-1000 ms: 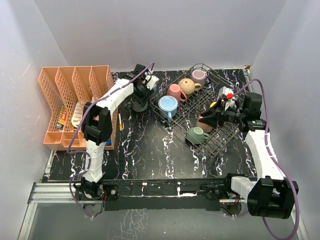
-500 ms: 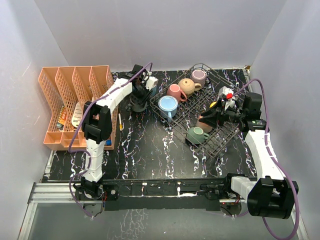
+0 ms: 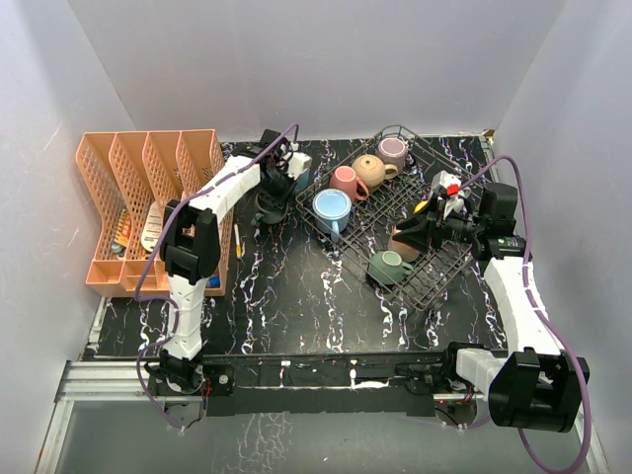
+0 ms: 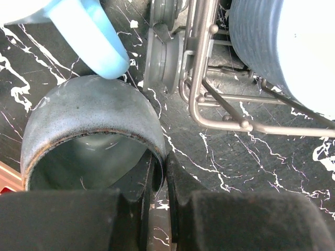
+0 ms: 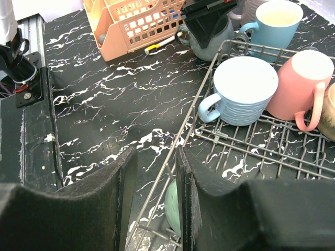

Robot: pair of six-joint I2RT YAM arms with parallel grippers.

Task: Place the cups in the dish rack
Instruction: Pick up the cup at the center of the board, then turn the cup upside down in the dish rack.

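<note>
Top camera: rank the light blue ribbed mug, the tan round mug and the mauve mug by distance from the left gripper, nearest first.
From the left gripper, shut on a dark grey cup beside the wire dish rack:
1. Light blue ribbed mug, rack's left side.
2. Tan round mug, farther back, middle.
3. Mauve mug, rack's far corner.

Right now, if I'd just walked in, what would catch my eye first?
A dark wire dish rack right of centre holds pastel mugs, among them a pink cup, a blue cup and a green cup. Beside its left edge, the left gripper pinches the rim of a grey cup. A bright orange organiser stands at far left.
</note>
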